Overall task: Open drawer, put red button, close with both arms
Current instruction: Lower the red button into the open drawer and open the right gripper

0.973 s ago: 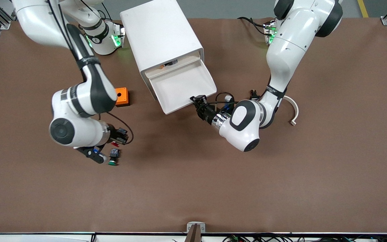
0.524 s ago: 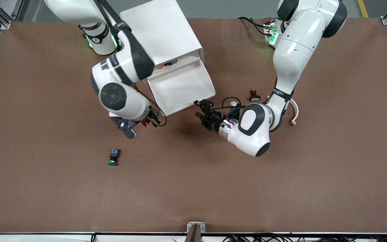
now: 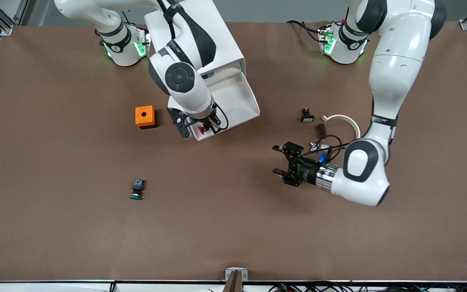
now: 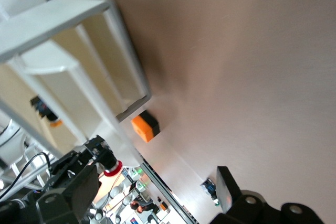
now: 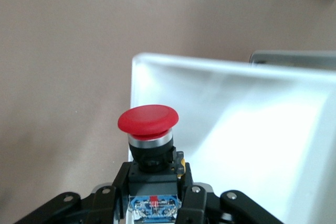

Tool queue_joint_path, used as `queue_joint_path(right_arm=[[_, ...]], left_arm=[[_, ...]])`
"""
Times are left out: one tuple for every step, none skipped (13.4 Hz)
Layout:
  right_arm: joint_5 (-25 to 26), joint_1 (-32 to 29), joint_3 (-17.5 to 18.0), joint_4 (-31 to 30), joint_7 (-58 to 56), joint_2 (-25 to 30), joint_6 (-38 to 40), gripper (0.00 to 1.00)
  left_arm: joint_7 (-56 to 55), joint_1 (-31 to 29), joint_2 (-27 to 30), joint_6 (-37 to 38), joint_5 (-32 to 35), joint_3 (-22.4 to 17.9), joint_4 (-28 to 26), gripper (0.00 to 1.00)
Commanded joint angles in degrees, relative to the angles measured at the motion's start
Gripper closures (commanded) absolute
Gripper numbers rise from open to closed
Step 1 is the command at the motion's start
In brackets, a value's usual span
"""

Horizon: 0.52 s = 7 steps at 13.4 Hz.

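The white cabinet (image 3: 193,36) has its second-highest drawer (image 3: 239,95) pulled out. My right gripper (image 3: 199,129) is shut on the red button (image 3: 202,129) and holds it over the drawer's front corner nearest the right arm's end. In the right wrist view the red button (image 5: 148,120) stands upright in the gripper (image 5: 152,203), with the drawer's white inside (image 5: 247,129) beside it. My left gripper (image 3: 281,161) is open and empty over bare table, apart from the drawer. The left wrist view shows its own gripper (image 4: 152,198) open and the red button (image 4: 112,169) farther off.
An orange box (image 3: 144,117) sits beside the drawer toward the right arm's end. A green-capped button (image 3: 137,190) lies nearer the front camera. A small black-and-white part (image 3: 307,115), a dark piece (image 3: 320,129) and a white curved strip (image 3: 345,119) lie near the left arm.
My right gripper carried the red button from beside the green button up to the drawer's front corner. My left gripper left the drawer's front and drew away, open. The drawer stayed out.
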<state>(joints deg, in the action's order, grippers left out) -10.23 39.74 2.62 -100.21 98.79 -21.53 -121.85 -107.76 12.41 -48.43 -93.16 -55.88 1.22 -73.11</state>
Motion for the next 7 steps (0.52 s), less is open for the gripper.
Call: queue_joint_path(right_arm=[[-1.0, 2.6, -0.8, -5.2, 5.0, 2.2, -5.7, 0.71], [-0.9, 2.9, -0.8, -5.6, 6.8, 2.2, -7.0, 0.62], [-1.0, 3.1, -0.8, -5.5, 8.3, 2.2, -7.1, 0.49], [-0.9, 3.1, -0.8, -5.4, 8.5, 2.4, -6.6, 0.27], [-0.9, 3.1, -0.7, -5.3, 7.8, 2.5, -6.6, 0.00], [-0.9, 2.8, -0.7, -4.7, 7.4, 2.5, -6.6, 0.00], [-0.9, 1.7, -0.9, -2.7, 6.2, 2.6, -5.7, 0.00]], left_arm=[[6.2, 0.7, 1.5, 0.1, 4.4, -2.6, -0.6, 0.01], [8.2, 0.7, 2.5, 0.1, 7.8, -2.8, -0.6, 0.01], [9.0, 0.9, 2.9, 0.1, 12.2, -2.8, -0.6, 0.01], [9.3, 1.0, 2.9, 0.0, 16.1, -2.6, -0.5, 0.01], [10.4, 1.1, 3.3, -0.2, 19.7, -2.5, -0.3, 0.01], [13.1, 1.2, 3.8, -0.3, 22.4, -2.5, 0.2, 0.01], [16.6, 1.3, 4.1, -0.3, 24.0, -2.5, 0.6, 0.01]])
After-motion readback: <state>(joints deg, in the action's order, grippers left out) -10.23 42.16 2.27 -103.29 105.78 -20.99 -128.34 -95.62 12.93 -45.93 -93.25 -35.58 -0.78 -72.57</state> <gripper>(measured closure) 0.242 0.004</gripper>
